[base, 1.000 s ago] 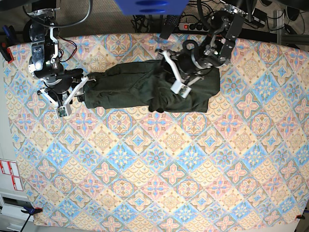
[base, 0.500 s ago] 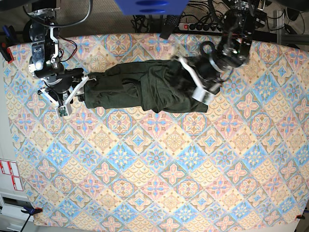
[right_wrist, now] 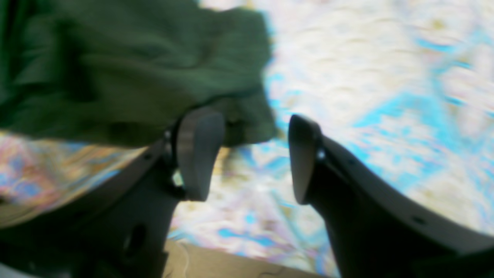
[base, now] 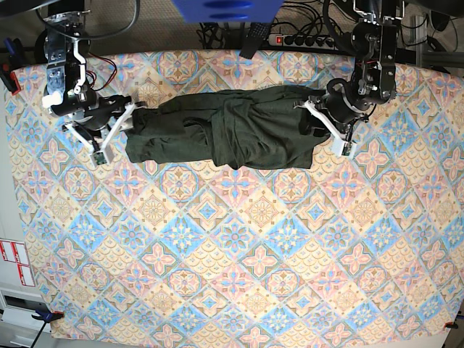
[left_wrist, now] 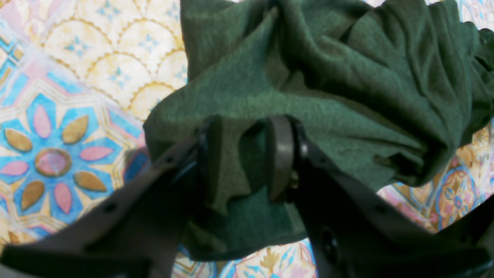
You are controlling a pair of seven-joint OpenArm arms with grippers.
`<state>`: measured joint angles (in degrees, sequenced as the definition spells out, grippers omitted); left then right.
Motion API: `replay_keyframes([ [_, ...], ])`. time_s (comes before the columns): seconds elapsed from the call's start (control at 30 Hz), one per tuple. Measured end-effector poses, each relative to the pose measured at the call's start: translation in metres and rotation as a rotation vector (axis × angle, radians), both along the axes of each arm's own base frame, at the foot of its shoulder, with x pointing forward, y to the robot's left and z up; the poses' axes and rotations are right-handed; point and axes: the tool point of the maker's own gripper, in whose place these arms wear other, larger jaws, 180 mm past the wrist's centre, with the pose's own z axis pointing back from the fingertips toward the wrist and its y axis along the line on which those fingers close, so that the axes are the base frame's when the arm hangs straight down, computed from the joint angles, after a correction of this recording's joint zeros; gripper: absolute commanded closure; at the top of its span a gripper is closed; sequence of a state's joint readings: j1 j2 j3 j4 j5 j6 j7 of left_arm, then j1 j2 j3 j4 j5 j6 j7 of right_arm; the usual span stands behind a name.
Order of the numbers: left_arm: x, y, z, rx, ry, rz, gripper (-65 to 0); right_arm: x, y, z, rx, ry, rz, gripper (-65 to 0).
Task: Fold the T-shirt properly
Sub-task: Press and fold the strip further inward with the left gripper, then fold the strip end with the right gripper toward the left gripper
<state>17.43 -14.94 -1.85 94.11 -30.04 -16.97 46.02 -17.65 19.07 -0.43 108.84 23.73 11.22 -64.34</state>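
A patterned tablecloth [base: 239, 275] of blue, pink and yellow tiles covers the table, and the T-shirt [base: 225, 134] lies rumpled in a long band near its far edge, roughly midway between the side edges. The left gripper [left_wrist: 243, 154] is part open over a bunched fold at one end. The right gripper [right_wrist: 243, 154] stands spread just beside the other end, holding nothing. With neither end pinned, a pull could drag the whole bundle sideways and deepen the creases instead of flattening them.
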Motion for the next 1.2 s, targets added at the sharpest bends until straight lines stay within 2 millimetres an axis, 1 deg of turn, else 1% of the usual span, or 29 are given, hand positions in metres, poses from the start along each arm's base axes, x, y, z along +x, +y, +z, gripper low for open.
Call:
replay_keyframes([
  [0.07, -0.005, 0.002, -0.009, 0.000, 0.030, 0.007, -19.5, 0.001, 0.010, 0.000, 0.049, 0.000, 0.034, -30.4],
  [0.1, -0.008, 0.003, -0.013, 0.001, 0.041, 0.010, -19.5, 0.004, 0.011, -0.001, 0.070, 0.006, 0.031, -30.4],
  [0.23, -0.010, 0.005, -0.014, 0.001, 0.049, 0.013, -19.5, 0.036, 0.006, 0.002, 0.093, -0.031, 0.006, -30.7],
  [0.3, -0.011, 0.005, -0.014, 0.001, 0.049, 0.013, -19.5, 0.042, 0.001, -0.002, 0.093, -0.027, -0.012, -30.7],
  [0.43, -0.011, 0.006, -0.015, 0.004, 0.051, 0.013, -19.5, 0.023, -0.005, -0.028, 0.090, 0.080, -0.036, -30.7],
  [0.47, -0.011, 0.006, -0.015, 0.003, 0.051, 0.012, -19.5, 0.021, -0.007, -0.032, 0.090, 0.094, -0.042, -30.7],
  [0.5, -0.012, 0.006, -0.015, 0.003, 0.051, 0.012, -19.5, 0.023, -0.008, -0.033, 0.090, 0.094, -0.046, -30.7],
  [0.57, -0.011, 0.006, -0.015, 0.003, 0.051, 0.012, -19.4, 0.035, -0.010, -0.032, 0.100, 0.065, -0.059, -30.7],
  [0.6, -0.011, 0.006, -0.015, 0.004, 0.051, 0.013, -19.4, 0.035, -0.012, -0.034, 0.100, 0.069, -0.065, -30.7],
  [0.67, -0.011, 0.006, -0.015, 0.003, 0.051, 0.012, -19.4, 0.033, -0.014, -0.041, 0.106, 0.092, -0.076, -30.7],
  [0.77, -0.012, 0.006, -0.015, 0.004, 0.051, 0.013, -19.4, 0.021, -0.018, -0.056, 0.096, 0.156, -0.093, -30.7],
  [0.87, -0.011, 0.006, -0.015, 0.004, 0.051, 0.012, -19.4, 0.020, -0.020, -0.059, 0.101, 0.162, -0.101, -30.7],
  [1.0, -0.012, 0.006, -0.015, 0.004, 0.052, 0.013, -19.4, 0.024, -0.019, -0.061, 0.112, 0.164, -0.109, -30.7],
  [1.07, -0.011, 0.006, -0.015, 0.004, 0.051, 0.012, -19.4, 0.021, -0.016, -0.066, 0.117, 0.179, -0.106, -30.7],
  [1.17, -0.012, 0.006, -0.015, 0.004, 0.052, 0.013, -19.4, 0.013, -0.003, -0.075, 0.135, 0.206, -0.057, -30.7],
  [1.2, -0.011, 0.006, -0.015, 0.004, 0.051, 0.012, -19.4, 0.014, 0.000, -0.075, 0.146, 0.204, -0.053, -30.7],
])
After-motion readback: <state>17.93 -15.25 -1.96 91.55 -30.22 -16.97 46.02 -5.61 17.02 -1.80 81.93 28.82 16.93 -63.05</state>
